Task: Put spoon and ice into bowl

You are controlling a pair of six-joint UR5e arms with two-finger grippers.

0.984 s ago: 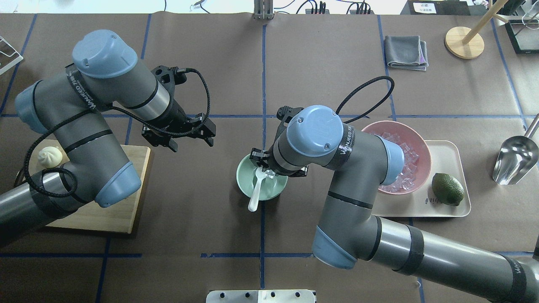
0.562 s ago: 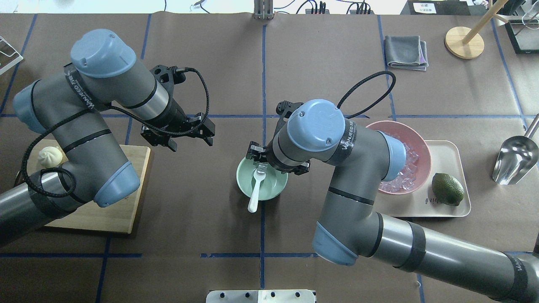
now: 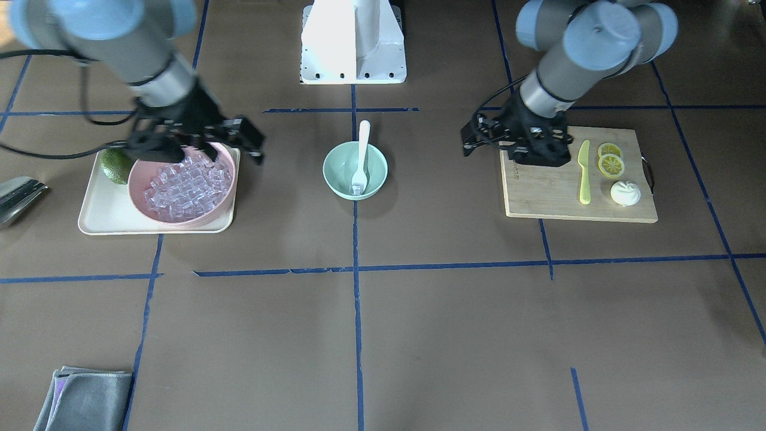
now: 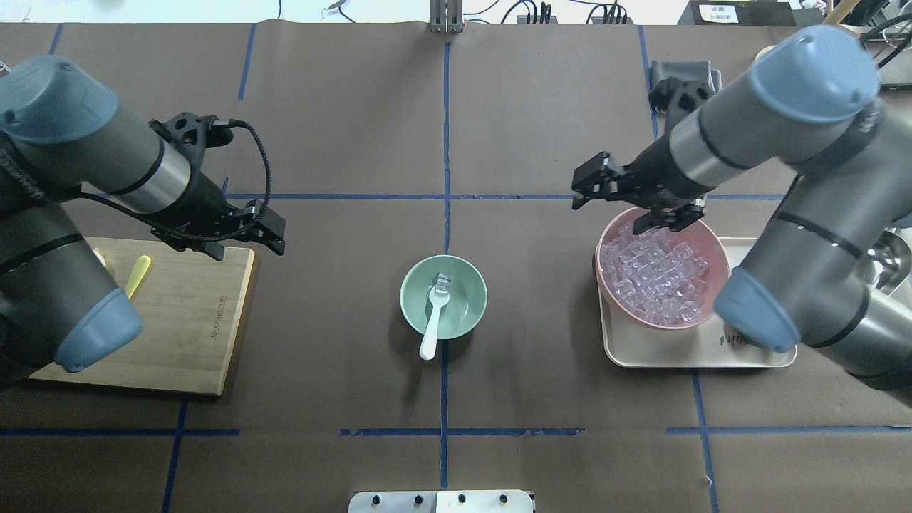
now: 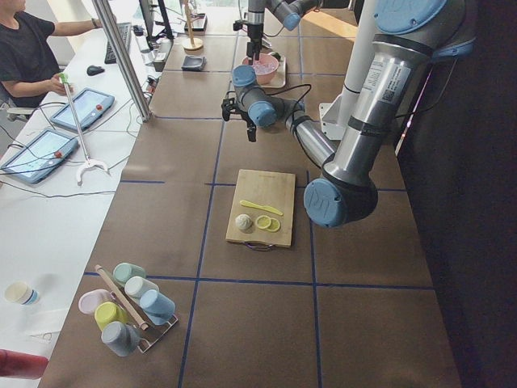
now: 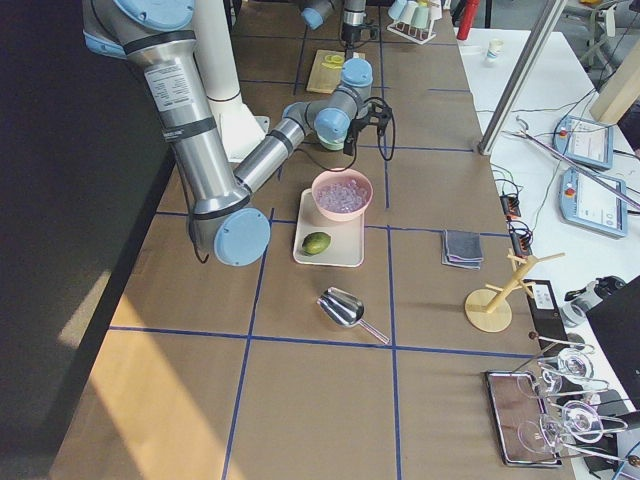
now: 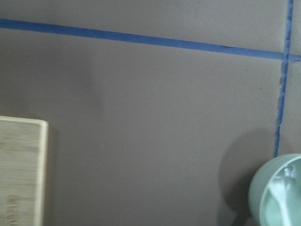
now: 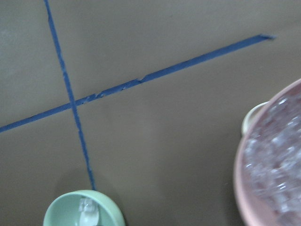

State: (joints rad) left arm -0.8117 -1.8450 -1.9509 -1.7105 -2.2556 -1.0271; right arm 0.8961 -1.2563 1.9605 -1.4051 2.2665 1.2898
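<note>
The mint-green bowl (image 4: 463, 313) stands at the table's middle, also in the front view (image 3: 335, 170). The white spoon (image 4: 430, 335) lies in it, scoop inside and handle over the near rim; it shows in the front view (image 3: 363, 140) too. One ice cube (image 4: 442, 279) rests in the bowl by the scoop, and it shows in the right wrist view (image 8: 86, 205). My right gripper (image 4: 586, 187) is open and empty, by the left rim of the pink bowl (image 4: 718, 253) full of ice cubes. My left gripper (image 4: 273, 229) is open and empty above the cutting board's corner.
The pink bowl sits on a beige tray (image 4: 705, 350) with an avocado (image 3: 115, 166). The wooden cutting board (image 4: 185, 313) holds a yellow-green knife (image 3: 583, 170), lemon slices (image 3: 609, 158) and a bun (image 3: 625, 193). A metal scoop (image 3: 18, 194) and grey cloth (image 3: 84, 398) lie farther out.
My right gripper has drawn away from over the mint bowl to the pink bowl's rim, leaving an ice cube in the mint bowl. My left arm has moved back to the left.
</note>
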